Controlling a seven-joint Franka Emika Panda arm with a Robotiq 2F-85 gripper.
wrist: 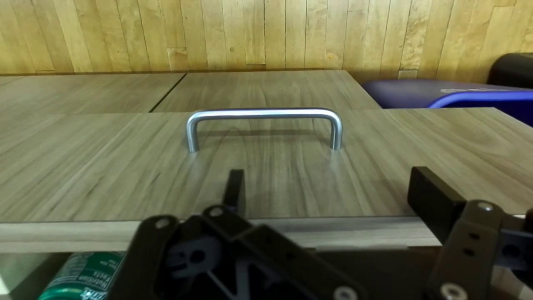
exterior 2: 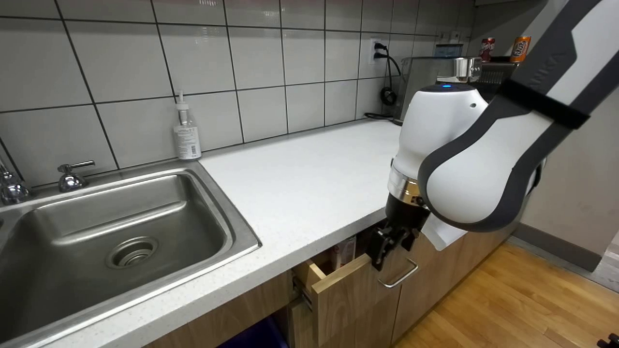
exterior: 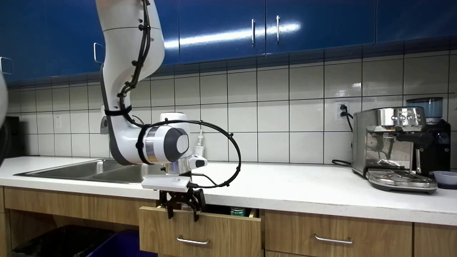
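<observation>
My claw (exterior: 183,215) stands wide and empty at the top edge of the drawer (exterior: 228,233), which sits partly out from beneath the white surface (exterior: 285,185); whether I touch that edge, I cannot tell; the drawer's metal handle (wrist: 264,113) is lower on its front, clear of me; inside, a green can (wrist: 83,275) shows, partly hidden; a steel sink (exterior 2: 221,203) is set into the surface; a purple bin (wrist: 410,92) stands lower down.
</observation>
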